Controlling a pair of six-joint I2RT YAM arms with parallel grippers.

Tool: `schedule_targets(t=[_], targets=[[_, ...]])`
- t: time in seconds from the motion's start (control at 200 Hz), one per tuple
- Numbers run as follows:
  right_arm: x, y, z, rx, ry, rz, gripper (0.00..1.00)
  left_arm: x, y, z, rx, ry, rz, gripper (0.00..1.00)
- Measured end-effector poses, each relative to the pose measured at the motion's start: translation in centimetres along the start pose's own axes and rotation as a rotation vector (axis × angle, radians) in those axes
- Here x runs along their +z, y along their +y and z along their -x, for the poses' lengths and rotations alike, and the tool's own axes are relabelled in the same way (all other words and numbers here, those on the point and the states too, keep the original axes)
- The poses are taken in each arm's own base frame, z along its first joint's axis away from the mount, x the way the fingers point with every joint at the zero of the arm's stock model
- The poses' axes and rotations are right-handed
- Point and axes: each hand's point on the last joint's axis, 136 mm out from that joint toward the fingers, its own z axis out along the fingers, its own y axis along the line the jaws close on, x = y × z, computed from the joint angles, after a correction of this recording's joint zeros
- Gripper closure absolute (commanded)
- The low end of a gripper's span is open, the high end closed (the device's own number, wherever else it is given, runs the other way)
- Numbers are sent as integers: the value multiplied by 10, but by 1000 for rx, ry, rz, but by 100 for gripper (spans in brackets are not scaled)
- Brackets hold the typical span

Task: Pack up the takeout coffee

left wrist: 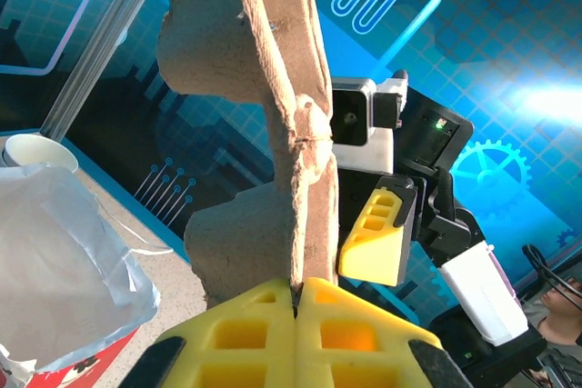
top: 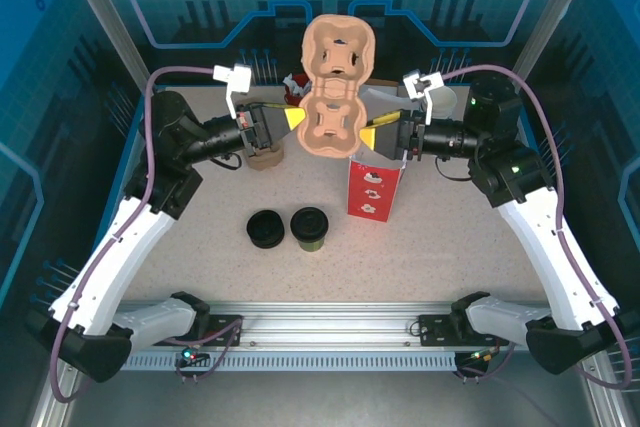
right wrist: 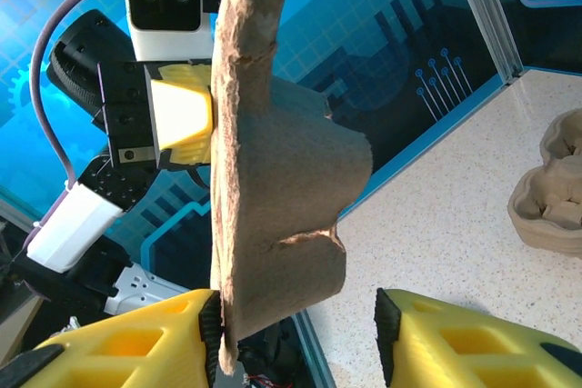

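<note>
Left gripper clamps the brown pulp tray, right gripper gapes; we reckon the black-lidded olive-green paper cup crushable: grasp mid-wall gently.

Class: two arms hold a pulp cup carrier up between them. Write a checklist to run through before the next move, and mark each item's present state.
1. Left gripper clamped on the cup carrier: ok.
2. Right gripper closed on the carrier: not ok, its jaws are open around the edge.
3. Carrier clear of the table: ok, it is raised.
4. Lidded coffee cup upright: ok.
5. Red and white bag standing: ok.
</note>
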Motion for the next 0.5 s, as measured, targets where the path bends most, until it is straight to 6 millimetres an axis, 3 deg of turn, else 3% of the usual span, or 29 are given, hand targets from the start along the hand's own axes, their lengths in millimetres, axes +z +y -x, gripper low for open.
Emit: schedule_targets(t=[0.175,0.365,0.43,0.5], targets=[[3,4,-1,-19,6,20,67,8,7,-6,-23,22,2,100],[4,2,-2,-6,15,23,100,11,14,-9,-31,31,10,100],[5,0,-4,-3,18,15,100,11,14,-9,-22,30,10,100],[4,-2,-4,3,21,0,100,11,16,-10,-17,34,19,80]])
